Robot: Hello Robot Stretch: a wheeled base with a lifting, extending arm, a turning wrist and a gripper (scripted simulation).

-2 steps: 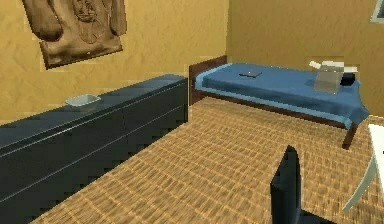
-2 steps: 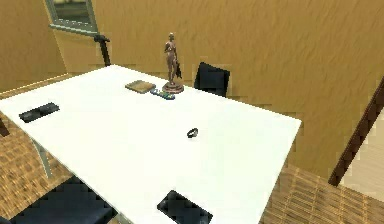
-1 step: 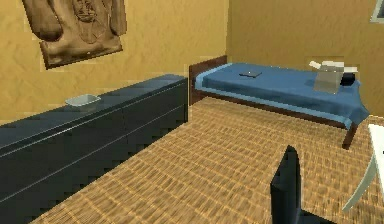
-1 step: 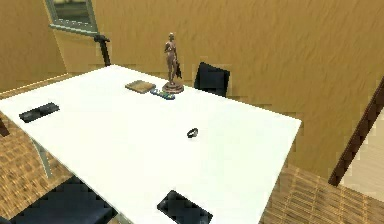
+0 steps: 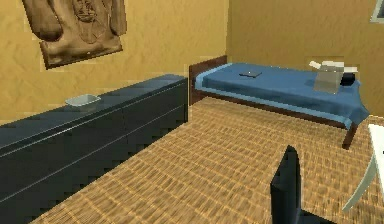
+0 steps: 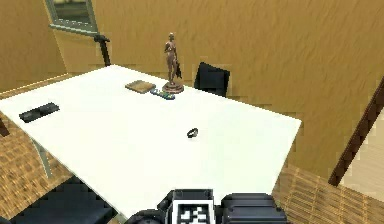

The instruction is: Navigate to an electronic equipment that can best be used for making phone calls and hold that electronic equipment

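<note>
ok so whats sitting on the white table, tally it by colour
brown or tan: 2 (statue, flat tan slab)
dark: 2 (flat dark slab, small dark bit)
teal: 1 (small teal bit)
total: 5

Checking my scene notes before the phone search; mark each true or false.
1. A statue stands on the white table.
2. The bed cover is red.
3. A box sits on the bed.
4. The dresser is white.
1. True: the statue stands on the white table.
2. False: the bed has a blue cover.
3. True: the box sits on the bed.
4. False: the dresser is dark.
</note>
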